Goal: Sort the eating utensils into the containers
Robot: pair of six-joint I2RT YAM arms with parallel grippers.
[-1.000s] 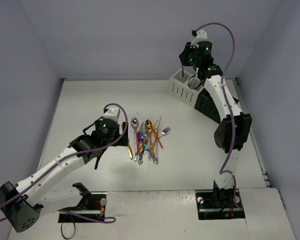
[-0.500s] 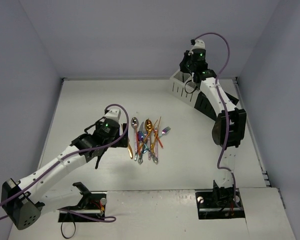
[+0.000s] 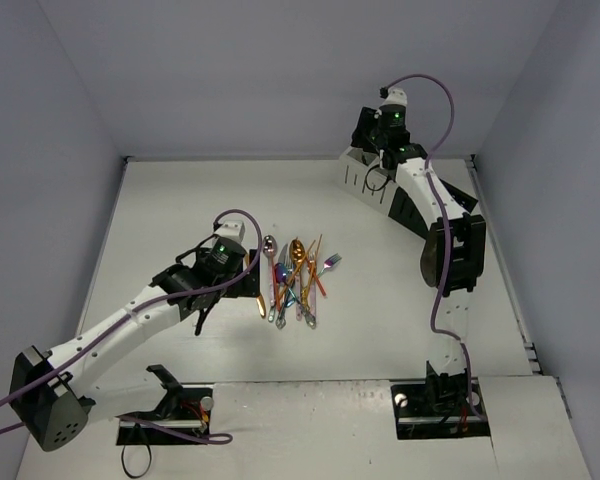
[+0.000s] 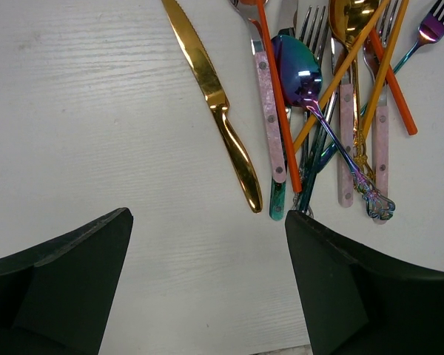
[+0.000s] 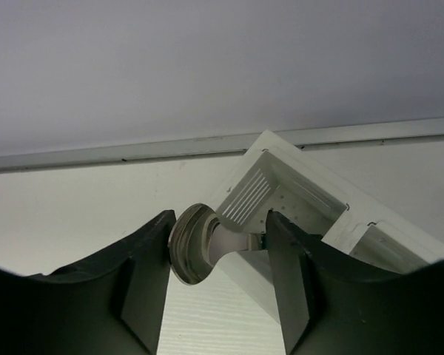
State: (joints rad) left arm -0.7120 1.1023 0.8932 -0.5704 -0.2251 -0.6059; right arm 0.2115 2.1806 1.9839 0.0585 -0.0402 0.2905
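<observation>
Over the white caddy (image 5: 281,194) the right gripper (image 5: 218,222) had sunk lower, its fingers opening; left gripper (image 4: 207,218) neared the pile (image 4: 318,111), fingers spread.

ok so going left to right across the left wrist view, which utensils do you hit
gold knife → iridescent spoon (its bowl) → far-right fork (its tines); the crossed pieces between are left out

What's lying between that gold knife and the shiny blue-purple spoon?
In the left wrist view, a pink-handled utensil lies between the gold knife and the iridescent blue-purple spoon, with a thin orange stick crossing its handle.
</observation>
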